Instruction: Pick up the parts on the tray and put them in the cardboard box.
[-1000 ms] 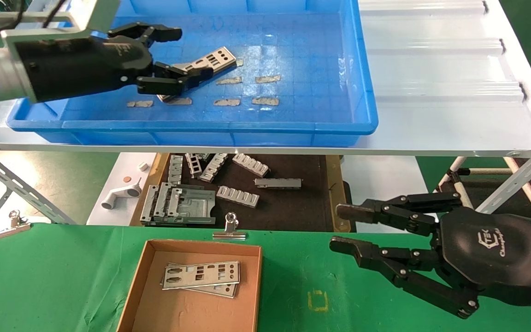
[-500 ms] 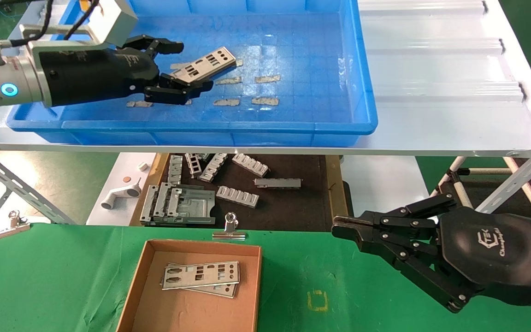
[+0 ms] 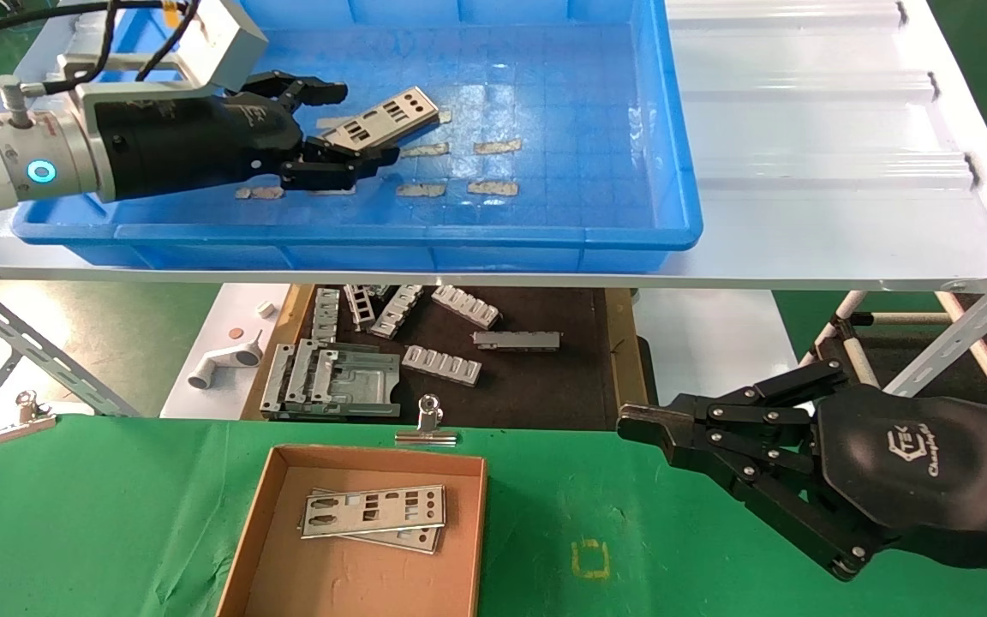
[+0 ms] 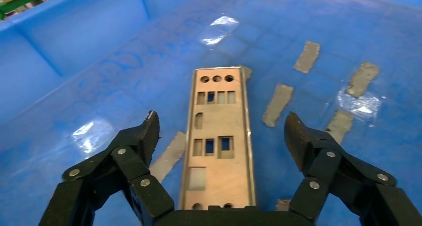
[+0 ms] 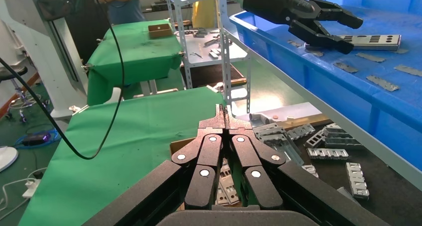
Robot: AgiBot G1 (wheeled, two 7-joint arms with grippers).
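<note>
The left tool is held inside the tray, fingers apart on either side of a part — unclamped. Two parts are stacked in the box. The right tool is parked over the bench, fingers together.

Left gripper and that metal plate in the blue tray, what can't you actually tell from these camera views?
- Head view: the left gripper covers the part's near end, so contact is unclear.
- Left wrist view: the part's near end passes behind the gripper body, so support is hidden.
- Head view: the lower of the plates in the cardboard box is mostly covered.
</note>
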